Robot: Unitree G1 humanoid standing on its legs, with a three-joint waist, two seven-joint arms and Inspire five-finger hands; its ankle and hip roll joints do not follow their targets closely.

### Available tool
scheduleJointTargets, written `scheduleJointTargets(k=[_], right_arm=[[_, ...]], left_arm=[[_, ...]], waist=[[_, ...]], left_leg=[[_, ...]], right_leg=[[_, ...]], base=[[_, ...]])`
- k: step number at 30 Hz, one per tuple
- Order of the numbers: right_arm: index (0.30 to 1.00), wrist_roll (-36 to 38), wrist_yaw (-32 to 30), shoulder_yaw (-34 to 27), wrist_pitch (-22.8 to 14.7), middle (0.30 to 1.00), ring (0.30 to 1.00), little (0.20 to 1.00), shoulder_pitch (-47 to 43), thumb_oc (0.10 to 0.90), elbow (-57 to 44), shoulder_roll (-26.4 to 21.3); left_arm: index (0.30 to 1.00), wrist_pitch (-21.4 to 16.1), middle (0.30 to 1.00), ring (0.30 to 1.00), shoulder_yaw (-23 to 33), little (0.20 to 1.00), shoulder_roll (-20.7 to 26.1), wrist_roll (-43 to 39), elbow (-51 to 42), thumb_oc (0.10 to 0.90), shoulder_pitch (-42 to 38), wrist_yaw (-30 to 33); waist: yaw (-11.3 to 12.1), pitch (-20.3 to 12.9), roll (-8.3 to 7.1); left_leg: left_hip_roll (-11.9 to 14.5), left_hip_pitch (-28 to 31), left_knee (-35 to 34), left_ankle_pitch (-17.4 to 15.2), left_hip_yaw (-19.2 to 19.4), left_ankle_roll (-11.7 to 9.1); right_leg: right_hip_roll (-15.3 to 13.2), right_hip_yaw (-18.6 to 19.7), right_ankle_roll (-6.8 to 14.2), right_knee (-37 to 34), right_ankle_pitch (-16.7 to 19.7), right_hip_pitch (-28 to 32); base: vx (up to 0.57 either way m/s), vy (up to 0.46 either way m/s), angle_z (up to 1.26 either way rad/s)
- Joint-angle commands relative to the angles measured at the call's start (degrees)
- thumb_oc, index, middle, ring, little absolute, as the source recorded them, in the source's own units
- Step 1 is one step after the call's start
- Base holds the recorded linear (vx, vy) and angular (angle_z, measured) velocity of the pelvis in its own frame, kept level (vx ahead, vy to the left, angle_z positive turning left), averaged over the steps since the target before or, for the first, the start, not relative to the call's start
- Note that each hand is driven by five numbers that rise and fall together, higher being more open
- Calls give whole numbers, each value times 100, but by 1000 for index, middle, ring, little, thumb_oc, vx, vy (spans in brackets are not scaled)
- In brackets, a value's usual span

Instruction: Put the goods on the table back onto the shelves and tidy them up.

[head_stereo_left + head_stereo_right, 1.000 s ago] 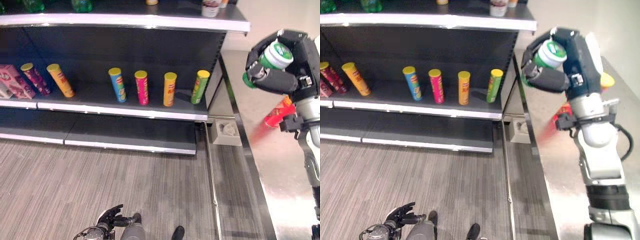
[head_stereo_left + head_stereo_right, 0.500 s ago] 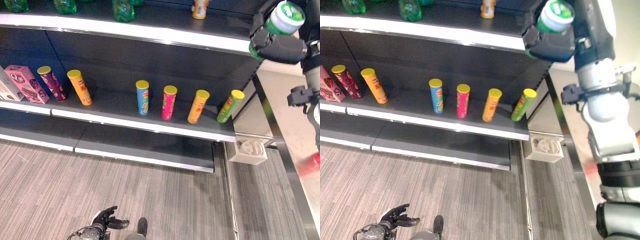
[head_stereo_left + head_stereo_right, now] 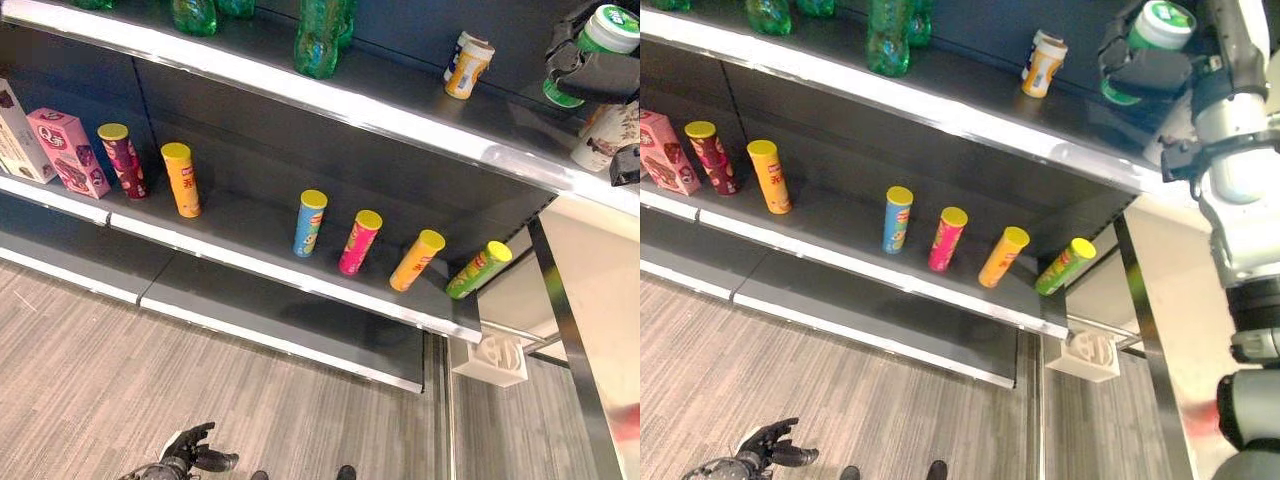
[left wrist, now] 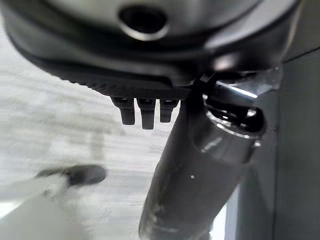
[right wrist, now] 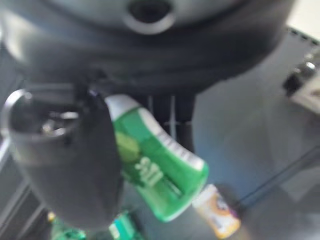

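My right hand [image 3: 592, 76] is raised at the right end of the upper shelf [image 3: 400, 115], shut on a green tub with a white lid [image 3: 1164, 22]. The right wrist view has the thumb [image 5: 70, 165] and fingers curled round the tub's green side [image 5: 155, 167], with the shelf board behind it. A yellow-and-white cup [image 3: 467, 66] stands on that shelf to the left of the hand, and a white cup [image 3: 603, 138] just below it. My left hand [image 3: 188, 459] hangs low over the floor, open, its fingertips [image 4: 142, 112] straight.
Green bottles [image 3: 320, 36] stand on the upper shelf. Several chip tubes, from purple [image 3: 120, 160] to green [image 3: 478, 271], line the middle shelf beside a pink box [image 3: 66, 150]. The steel table [image 3: 595, 330] runs along the right, with a white socket box [image 3: 492, 359] at its foot.
The camera has swung up and left. My right hand has lifted the green tub from above the table to the upper shelf's right end. The left hand stays low.
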Motion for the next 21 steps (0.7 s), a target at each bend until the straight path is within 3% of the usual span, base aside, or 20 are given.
scheduleJointTargets(k=[1,11,12,21], right_arm=[[300,611,50,-120,-219,300,300,300,-611,400,-161,-658],[300,733,306,467,10,300,300,300,-830,400,64,-312],[300,751,229,500,3,300,300,300,-952,400,178,-120],[300,555,-35,610,-24,300,300,300,-1384,400,497,156]], left_arm=[[900,-150,900,900,-222,900,151,-139,-233,800,-63,-17],[900,-130,900,900,-355,900,152,-286,-691,800,10,-35],[900,-120,900,900,-369,900,142,-340,-749,800,39,-8],[900,-79,900,900,-344,900,96,-497,-737,800,126,42]], waist=[[27,-369,105],[46,-363,145],[83,-347,164],[201,-327,163]], left_leg=[[204,-400,-80,234,232,-312],[245,-382,-80,207,417,-324],[241,-389,-80,203,386,-323],[217,-414,-80,201,201,-318]], right_leg=[[-135,-137,475,37,-108,307],[-140,-68,514,37,-65,253],[-145,-74,511,37,-86,268],[-156,-184,491,37,-149,364]], base=[[15,4,-4],[4,-3,-17],[25,-15,-16],[19,-13,12]])
